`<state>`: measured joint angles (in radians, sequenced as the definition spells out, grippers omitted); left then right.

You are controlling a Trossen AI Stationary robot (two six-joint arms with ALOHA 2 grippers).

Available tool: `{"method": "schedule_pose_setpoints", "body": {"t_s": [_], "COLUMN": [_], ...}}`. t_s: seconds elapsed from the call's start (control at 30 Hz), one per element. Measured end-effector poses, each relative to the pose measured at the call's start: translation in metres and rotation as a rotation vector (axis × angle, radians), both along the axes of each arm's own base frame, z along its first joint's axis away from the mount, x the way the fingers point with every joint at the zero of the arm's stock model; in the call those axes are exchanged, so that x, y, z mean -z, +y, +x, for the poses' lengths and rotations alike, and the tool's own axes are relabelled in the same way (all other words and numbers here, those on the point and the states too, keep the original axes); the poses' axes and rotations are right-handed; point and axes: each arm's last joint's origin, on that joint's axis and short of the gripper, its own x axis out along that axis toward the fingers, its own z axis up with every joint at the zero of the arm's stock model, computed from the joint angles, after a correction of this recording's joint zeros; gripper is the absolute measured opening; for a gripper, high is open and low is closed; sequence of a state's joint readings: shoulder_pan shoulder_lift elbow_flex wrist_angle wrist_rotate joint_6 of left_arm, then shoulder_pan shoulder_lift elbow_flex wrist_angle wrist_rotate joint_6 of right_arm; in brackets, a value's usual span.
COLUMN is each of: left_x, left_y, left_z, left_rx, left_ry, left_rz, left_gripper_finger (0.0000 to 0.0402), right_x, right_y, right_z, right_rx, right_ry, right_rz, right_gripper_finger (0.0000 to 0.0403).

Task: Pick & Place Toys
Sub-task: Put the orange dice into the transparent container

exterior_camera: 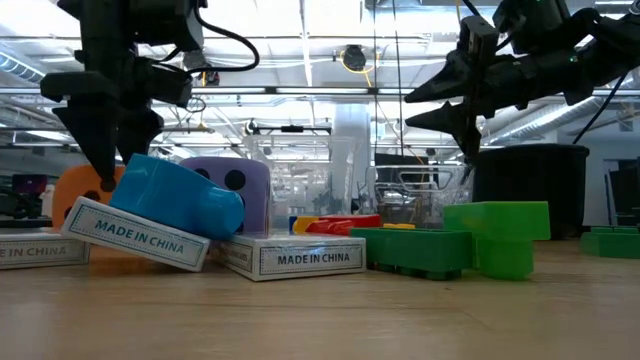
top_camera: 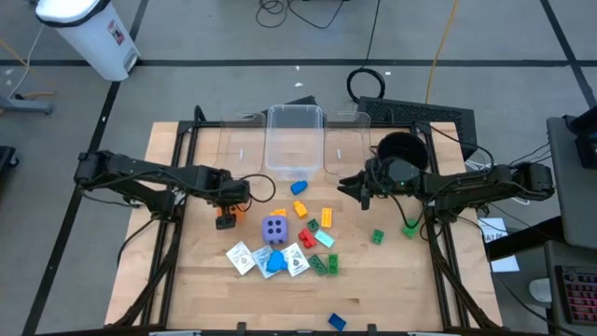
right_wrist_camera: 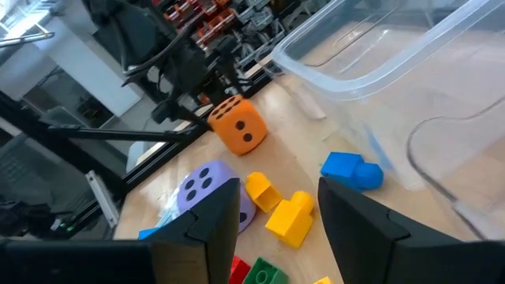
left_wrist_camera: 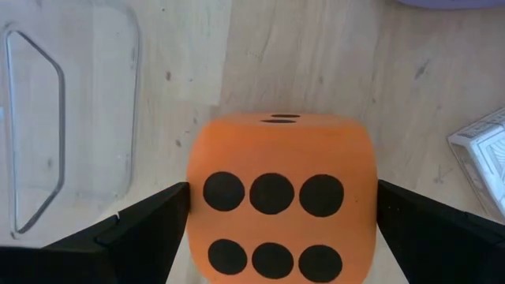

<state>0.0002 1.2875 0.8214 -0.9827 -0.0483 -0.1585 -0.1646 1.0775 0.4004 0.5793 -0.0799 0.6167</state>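
An orange foam die (left_wrist_camera: pixel 272 213) sits on the wooden table, six dots up. My left gripper (left_wrist_camera: pixel 282 189) points down over it, open, one finger on each side of the die; I see no hold. A purple die (top_camera: pixel 274 229) stands nearby among white card packs (top_camera: pixel 241 258), a blue toy (exterior_camera: pixel 175 195) lying on the packs, and small red, yellow, green and blue bricks (top_camera: pixel 326 217). My right gripper (top_camera: pixel 353 189) hangs level above the table just right of centre, open, with nothing between its fingers (right_wrist_camera: pixel 205 213).
Three clear bins (top_camera: pixel 295 140) stand along the table's far edge, one with a blue brick (top_camera: pixel 298 187) just in front of it. A black pot (top_camera: pixel 401 149) stands at the far right. Green bricks (top_camera: pixel 378 237) lie right of centre; a blue brick (top_camera: pixel 336 321) lies near the front edge.
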Motion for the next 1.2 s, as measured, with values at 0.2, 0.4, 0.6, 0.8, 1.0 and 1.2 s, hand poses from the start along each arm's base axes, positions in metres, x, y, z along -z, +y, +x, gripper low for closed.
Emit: {"method": "schedule_pose_setpoints", "body": {"t_s": [0.2, 0.4, 0.6, 0.8, 1.0, 1.2], "left_x": [0.0007, 0.0010, 0.0010, 0.0070, 0.0094, 0.0097], "left_y": [-0.0006, -0.0017, -0.0024, -0.0032, -0.0032, -0.0034], "left_z": [-0.0001, 0.0009, 0.0014, -0.0005, -0.0016, -0.0016], "left_rx": [-0.013, -0.054, -0.097, -0.130, -0.126, -0.123], "left_ry": [0.000, -0.010, -0.014, -0.013, -0.006, -0.004], "left_rz": [-0.025, -0.077, -0.106, -0.122, -0.122, -0.128], "left_gripper_finger": [0.0393, 0.0393, 0.0392, 0.0392, 0.0392, 0.0365], "right_x": [0.0000, 0.0000, 0.0000, 0.0000, 0.0000, 0.0000], "right_y": [0.0000, 0.0000, 0.0000, 0.0000, 0.0000, 0.0000], "right_z": [0.0000, 0.0000, 0.0000, 0.0000, 0.0000, 0.0000], "right_rx": [-0.001, -0.001, -0.002, -0.002, 0.000, 0.000], "right_ry": [0.000, 0.000, 0.001, 0.001, 0.000, 0.000], "right_rz": [-0.001, -0.006, -0.007, -0.007, -0.001, -0.003], "right_gripper_finger": [0.0164, 0.0164, 0.0164, 0.0164, 0.0164, 0.0164]}}
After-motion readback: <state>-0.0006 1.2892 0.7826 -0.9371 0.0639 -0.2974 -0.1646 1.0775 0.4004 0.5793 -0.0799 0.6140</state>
